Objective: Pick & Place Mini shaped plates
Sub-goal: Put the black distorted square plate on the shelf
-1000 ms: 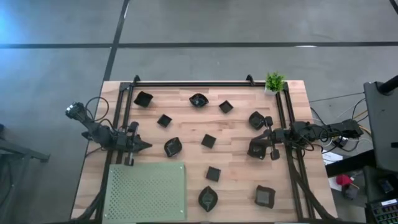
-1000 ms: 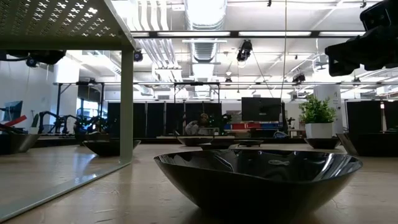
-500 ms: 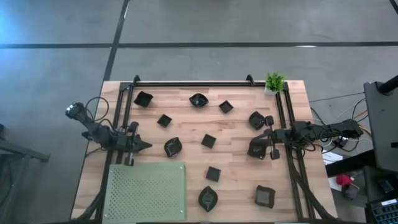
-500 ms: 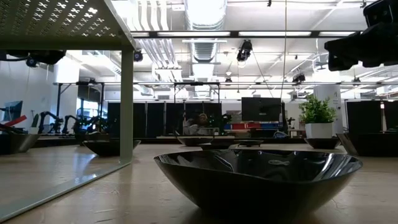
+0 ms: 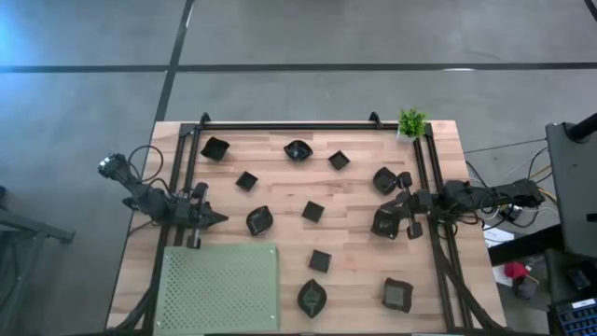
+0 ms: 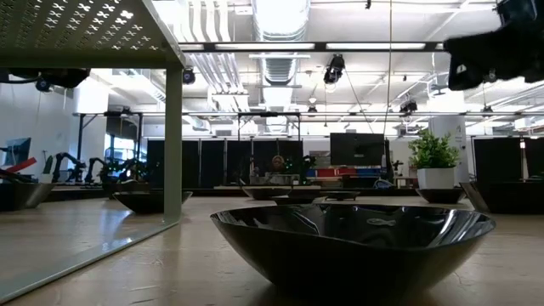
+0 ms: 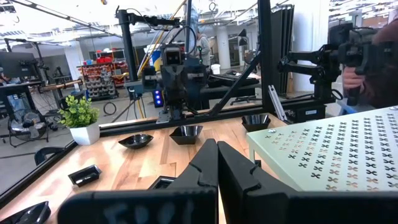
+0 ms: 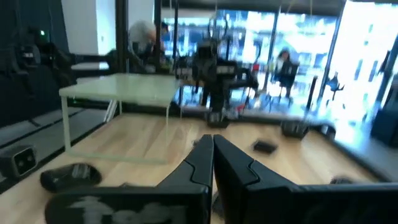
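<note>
Several small black plates lie scattered on the wooden table, each resting on its base. They include a round one [image 5: 298, 149], a square one [image 5: 312, 211], one [image 5: 258, 220] just right of my left gripper, and a leaf-like one [image 5: 312, 297] that fills the low view [image 6: 353, 242]. My left gripper [image 5: 213, 219] is shut and empty at the table's left, and its shut fingers also show in the left wrist view [image 7: 217, 163]. My right gripper [image 5: 376, 226] is shut and empty at the table's right, above the table, and it also shows in the right wrist view [image 8: 212, 152]. A dark plate [image 5: 384, 179] lies just beyond it.
A light green perforated mat [image 5: 222, 285] stands raised on legs at the near left, and it also shows in the low view [image 6: 85, 25]. A small potted plant [image 5: 411, 122] stands at the far right corner. A black frame rail [image 5: 289, 125] runs along the far edge. People show in the room beyond.
My right arm has risen a little, as the low view shows. Its fingers stay shut. The plates have not moved.
</note>
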